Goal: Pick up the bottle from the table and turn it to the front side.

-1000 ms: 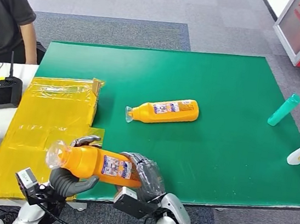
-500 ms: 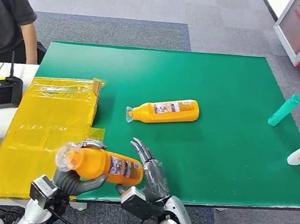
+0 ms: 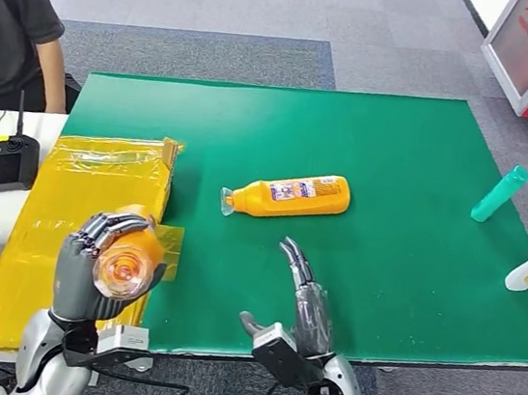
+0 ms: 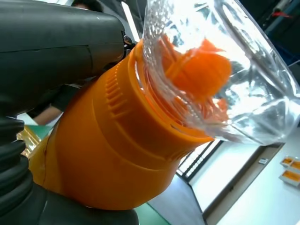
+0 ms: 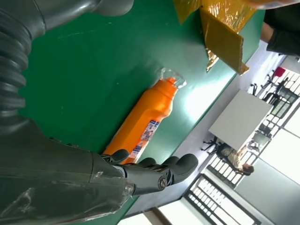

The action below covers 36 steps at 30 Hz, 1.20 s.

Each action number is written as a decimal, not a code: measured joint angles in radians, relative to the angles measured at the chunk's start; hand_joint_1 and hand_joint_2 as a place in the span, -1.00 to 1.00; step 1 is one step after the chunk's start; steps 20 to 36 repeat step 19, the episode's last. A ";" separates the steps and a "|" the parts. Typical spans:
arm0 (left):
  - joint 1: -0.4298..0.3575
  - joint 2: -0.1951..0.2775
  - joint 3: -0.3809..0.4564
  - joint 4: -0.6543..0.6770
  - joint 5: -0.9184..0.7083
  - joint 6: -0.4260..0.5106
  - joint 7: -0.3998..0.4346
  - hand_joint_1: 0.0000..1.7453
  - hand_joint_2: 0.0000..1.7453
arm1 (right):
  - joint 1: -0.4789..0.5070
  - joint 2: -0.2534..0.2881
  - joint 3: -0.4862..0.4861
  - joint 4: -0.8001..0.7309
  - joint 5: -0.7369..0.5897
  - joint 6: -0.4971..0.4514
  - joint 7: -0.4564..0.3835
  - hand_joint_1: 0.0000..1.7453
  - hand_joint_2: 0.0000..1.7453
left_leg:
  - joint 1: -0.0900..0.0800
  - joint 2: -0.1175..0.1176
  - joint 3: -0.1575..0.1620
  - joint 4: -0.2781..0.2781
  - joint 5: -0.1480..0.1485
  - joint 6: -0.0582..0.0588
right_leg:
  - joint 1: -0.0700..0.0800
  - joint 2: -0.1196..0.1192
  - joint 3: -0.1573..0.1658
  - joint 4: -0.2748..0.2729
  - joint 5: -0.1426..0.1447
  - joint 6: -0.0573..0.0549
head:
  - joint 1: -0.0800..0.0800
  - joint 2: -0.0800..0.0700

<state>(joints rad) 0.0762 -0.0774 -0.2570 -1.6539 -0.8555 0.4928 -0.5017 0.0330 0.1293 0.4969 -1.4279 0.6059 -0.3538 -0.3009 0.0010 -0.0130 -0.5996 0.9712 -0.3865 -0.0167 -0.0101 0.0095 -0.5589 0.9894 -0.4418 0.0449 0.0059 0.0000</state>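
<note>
Head view: the left hand [image 3: 94, 268] grips an orange bottle [image 3: 124, 265] above the yellow bag [image 3: 74, 221], clear cap toward the camera; the right hand [image 3: 303, 305] hovers empty over the green table [image 3: 399, 264], fingers spread, near a second orange bottle [image 3: 287, 195] lying flat. Left wrist view: the held bottle's shoulder and cap loom close. Right wrist view: straightened fingers [image 5: 155, 171] before the lying bottle.

The right hand [image 5: 106, 173] hovers empty, fingers outstretched, short of an orange bottle [image 5: 143, 124] lying on the green bench [image 5: 88, 70] (clear cap on).
</note>
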 joint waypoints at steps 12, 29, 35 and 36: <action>-0.012 0.123 0.015 0.010 -0.688 0.046 0.555 1.00 1.00 | 0.080 0.000 -0.092 -0.083 0.005 0.023 0.028 -1.00 1.00 | 0.000 0.000 0.000 0.000 0.000 0.000 | 0.000 0.000 -0.001 0.000 0.000 0.000 | 0.000 0.000; -0.064 0.252 -0.064 0.103 -0.698 -0.031 0.743 1.00 1.00 | 0.101 0.000 -0.106 -0.099 -0.016 0.059 0.030 -1.00 1.00 | 0.001 0.000 0.000 0.000 0.000 -0.001 | 0.001 0.000 -0.001 0.000 -0.001 -0.001 | 0.000 0.000; -0.064 0.252 -0.064 0.103 -0.698 -0.031 0.743 1.00 1.00 | 0.101 0.000 -0.106 -0.099 -0.016 0.059 0.030 -1.00 1.00 | 0.001 0.000 0.000 0.000 0.000 -0.001 | 0.001 0.000 -0.001 0.000 -0.001 -0.001 | 0.000 0.000; -0.064 0.252 -0.064 0.103 -0.698 -0.031 0.743 1.00 1.00 | 0.101 0.000 -0.106 -0.099 -0.016 0.059 0.030 -1.00 1.00 | 0.001 0.000 0.000 0.000 0.000 -0.001 | 0.001 0.000 -0.001 0.000 -0.001 -0.001 | 0.000 0.000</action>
